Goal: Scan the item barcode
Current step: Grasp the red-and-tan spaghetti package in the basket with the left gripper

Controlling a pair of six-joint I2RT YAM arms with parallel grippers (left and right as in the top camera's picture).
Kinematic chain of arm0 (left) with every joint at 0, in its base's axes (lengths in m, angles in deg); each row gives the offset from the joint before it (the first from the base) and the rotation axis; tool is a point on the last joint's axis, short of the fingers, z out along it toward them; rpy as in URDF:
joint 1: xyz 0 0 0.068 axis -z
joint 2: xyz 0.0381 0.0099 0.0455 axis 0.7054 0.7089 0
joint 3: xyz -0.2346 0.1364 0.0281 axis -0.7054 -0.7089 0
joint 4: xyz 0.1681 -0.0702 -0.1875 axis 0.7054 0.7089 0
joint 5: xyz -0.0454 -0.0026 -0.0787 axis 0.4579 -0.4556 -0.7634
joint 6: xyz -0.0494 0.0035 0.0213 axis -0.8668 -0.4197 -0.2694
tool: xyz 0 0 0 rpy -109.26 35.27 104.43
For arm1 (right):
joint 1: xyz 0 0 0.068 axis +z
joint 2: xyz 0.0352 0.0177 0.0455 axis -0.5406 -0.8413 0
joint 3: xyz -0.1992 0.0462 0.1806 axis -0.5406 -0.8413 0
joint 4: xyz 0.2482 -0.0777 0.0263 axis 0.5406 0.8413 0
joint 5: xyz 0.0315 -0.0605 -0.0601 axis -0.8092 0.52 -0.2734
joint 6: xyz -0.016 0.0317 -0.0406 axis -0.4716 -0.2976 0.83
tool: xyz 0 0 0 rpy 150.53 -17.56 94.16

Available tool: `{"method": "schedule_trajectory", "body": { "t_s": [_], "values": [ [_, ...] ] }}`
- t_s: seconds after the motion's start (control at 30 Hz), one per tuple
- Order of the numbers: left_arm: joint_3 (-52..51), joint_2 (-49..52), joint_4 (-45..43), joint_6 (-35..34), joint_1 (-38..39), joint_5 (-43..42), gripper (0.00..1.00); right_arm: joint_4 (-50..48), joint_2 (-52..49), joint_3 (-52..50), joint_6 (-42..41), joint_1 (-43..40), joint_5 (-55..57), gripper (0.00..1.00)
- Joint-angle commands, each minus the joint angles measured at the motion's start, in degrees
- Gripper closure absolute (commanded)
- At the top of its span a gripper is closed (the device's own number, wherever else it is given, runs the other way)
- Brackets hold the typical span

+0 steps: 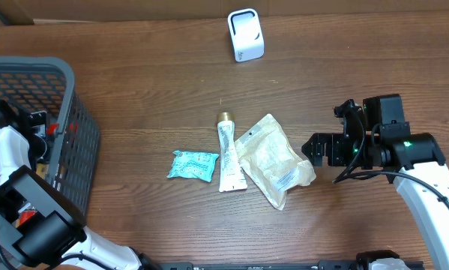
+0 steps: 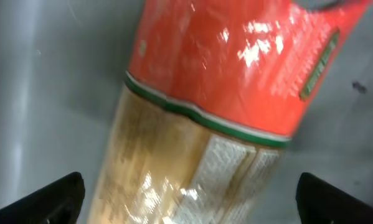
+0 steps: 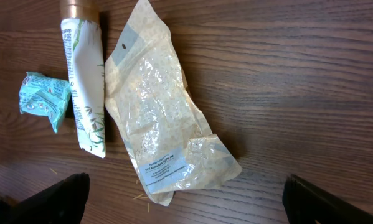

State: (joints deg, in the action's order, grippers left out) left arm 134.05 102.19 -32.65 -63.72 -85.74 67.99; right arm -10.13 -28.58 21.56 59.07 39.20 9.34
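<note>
While the left gripper [image 2: 192, 198] hangs spread wide over a red-and-gold packet [image 2: 223, 68] in the basket [image 1: 82, 150], the right gripper [image 3: 186, 202], fingers also apart, hovers beside the labelled pouch [image 3: 155, 118] on the table [image 1: 134, 75], likely the next grasp, label turned away from the white scanner [image 1: 246, 35].

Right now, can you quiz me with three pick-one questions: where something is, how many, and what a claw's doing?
1. Where does the tube lie?
A. between the teal packet and the clear bag
B. on the clear bag
C. left of the teal packet
2. How many items lie side by side?
A. two
B. three
C. five
3. The right claw is:
A. open, empty
B. shut on the tube
C. shut on the clear bag
Answers:
A: one on each side.
B: teal packet, tube, clear bag.
A: fingers apart, nothing between.
</note>
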Motion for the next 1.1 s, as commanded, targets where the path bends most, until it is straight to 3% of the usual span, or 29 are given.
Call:
{"method": "schedule_trajectory", "body": {
  "t_s": [0.0, 0.33, 0.43, 0.5, 0.57, 0.6, 0.8, 1.07],
  "values": [
    [-0.24, 2.51, -0.66, 1.7, -0.09, 0.48, 0.0, -0.11, -0.02, 1.18, -0.17, 0.31, -0.09, 0.0],
    [-0.24, 7.87, -0.44, -0.94, -0.09, 0.09, 0.0, -0.15, -0.02, 1.18, -0.17, 0.31, -0.09, 0.0],
    [0.0, 7.82, -0.33, -1.01, -0.09, -1.09, 0.26, -0.17, -0.02, 1.18, -0.17, 0.31, -0.09, 0.0],
    [0.46, 7.82, 0.96, -1.16, -0.09, -2.16, 0.56, -0.42, -0.02, 1.18, -0.2, 0.31, -0.11, 0.0],
    [0.85, 7.82, 2.08, -1.51, -0.09, -2.67, 0.92, -0.85, -0.02, 1.18, -0.2, 0.31, -0.11, 0.0],
    [1.16, 7.82, 2.69, -2.01, -0.09, -2.67, 0.96, -1.03, -0.02, 1.18, -0.2, 0.31, -0.11, 0.0],
    [7.45, 7.78, 9.66, -6.29, -0.09, -2.64, 0.96, -1.33, -0.02, 1.18, -0.2, 0.31, -0.11, 0.0],
    [26.12, 5.49, 24.83, -11.76, -0.09, -4.35, 0.96, -1.4, -0.02, 1.18, -0.2, 0.31, -0.11, 0.0]
  ]
}}
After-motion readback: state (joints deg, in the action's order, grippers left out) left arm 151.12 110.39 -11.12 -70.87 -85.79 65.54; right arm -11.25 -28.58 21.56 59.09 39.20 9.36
